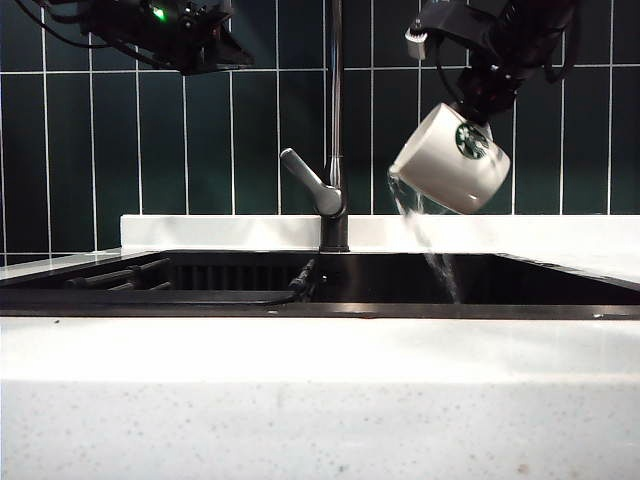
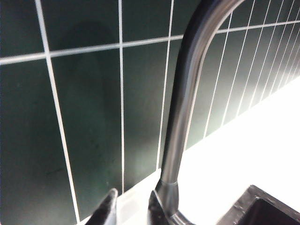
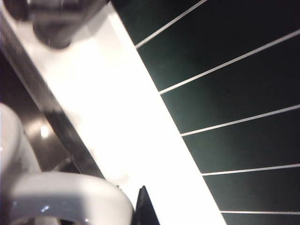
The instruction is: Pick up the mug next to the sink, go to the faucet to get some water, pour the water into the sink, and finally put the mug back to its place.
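White ceramic mug [image 1: 450,158], bearing a round green logo, hangs tilted above the right half of the sink [image 1: 480,310], mouth turned down and to the left, with water [image 1: 430,250] streaming from its lip into the black basin. Right gripper [image 1: 487,95], entering from the upper right of the exterior view, is closed on the mug's handle [image 3: 70,199]. Left gripper [image 1: 205,40] sits high at upper left, clear of the faucet [image 1: 335,130]; its fingers [image 2: 108,211] stand partly apart with nothing between them. Dark green tiles [image 1: 100,150] back the white speckled counter [image 1: 320,400].
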Available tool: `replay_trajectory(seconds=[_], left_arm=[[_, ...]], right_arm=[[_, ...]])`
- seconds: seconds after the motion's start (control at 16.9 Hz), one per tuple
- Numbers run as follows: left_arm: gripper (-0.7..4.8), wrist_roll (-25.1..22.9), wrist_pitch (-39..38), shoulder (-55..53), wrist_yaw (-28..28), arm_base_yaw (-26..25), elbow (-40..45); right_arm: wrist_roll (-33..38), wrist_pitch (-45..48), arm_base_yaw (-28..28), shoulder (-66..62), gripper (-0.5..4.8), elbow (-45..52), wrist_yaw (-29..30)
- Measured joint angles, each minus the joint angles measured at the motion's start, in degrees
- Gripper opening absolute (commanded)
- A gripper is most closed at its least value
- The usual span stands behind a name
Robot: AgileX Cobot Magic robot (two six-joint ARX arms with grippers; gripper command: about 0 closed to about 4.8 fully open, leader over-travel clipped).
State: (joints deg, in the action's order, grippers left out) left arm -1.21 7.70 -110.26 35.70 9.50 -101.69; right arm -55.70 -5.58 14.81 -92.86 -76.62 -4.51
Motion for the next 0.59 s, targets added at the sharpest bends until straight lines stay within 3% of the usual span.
replay_trajectory(seconds=[0.18, 0.3, 0.47, 0.59], left_arm=[[0.70, -0.02, -1.05, 0.02, -0.02, 0.00, 0.00], [0.30, -0.02, -4.63, 0.28, -0.17, 0.00, 0.00], [0.16, -2.54, -12.39, 2.89, -0.24, 0.02, 0.00], [-0.06, -4.28, -18.45, 6.64, -1.07, 0.02, 0.00]], right_arm=[[-5.81, 0.07, 0.04, 0.00, 0.08, 0.00, 0.15], [-18.05, 0.11, 0.02, 0.00, 0.08, -0.02, -0.02], [-19.82, 0.48, 0.02, 0.04, 0.10, -0.02, -0.76], [-25.14, 0.94, 0.09, 0.04, 0.13, -0.07, -0.94]])
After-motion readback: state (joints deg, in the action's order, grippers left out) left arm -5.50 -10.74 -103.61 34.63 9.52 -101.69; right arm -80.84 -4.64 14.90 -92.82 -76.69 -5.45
